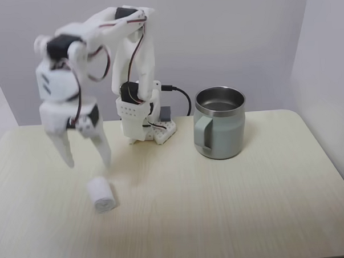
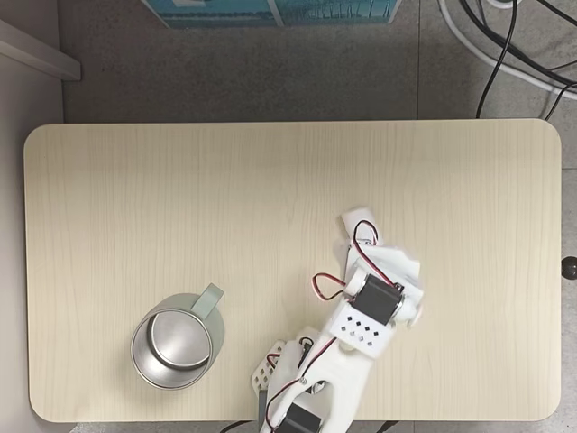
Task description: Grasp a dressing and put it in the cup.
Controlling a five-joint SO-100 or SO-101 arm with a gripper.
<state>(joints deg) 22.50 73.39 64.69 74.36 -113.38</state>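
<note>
We judge the dressing point(image 1: 100, 194) to be light and soft, a small white roll that will squash a little under pressure and could roll away on its curved side if nudged, so we would take it across the middle of its round body with one finger on each side, closing gently. In the fixed view from the front it lies on its side on the table point(image 1: 221, 207), just below the fingertips and slightly toward the right-hand finger as that view shows it, with clear air between roll and tips. The gripper point(image 1: 89, 164) hangs above it with its two white fingers point(image 1: 63, 150) spread well apart, wider than the roll, pointing down; they hold nothing and touch nothing. In the fixed view from above, the gripper covers only part of the roll, so we can make out the rest just beyond it. The cup point(image 1: 219, 123) stands upright, well away from the fingers, handle toward the front camera, its steel inside looking empty from above point(image 2: 173, 342).
</note>
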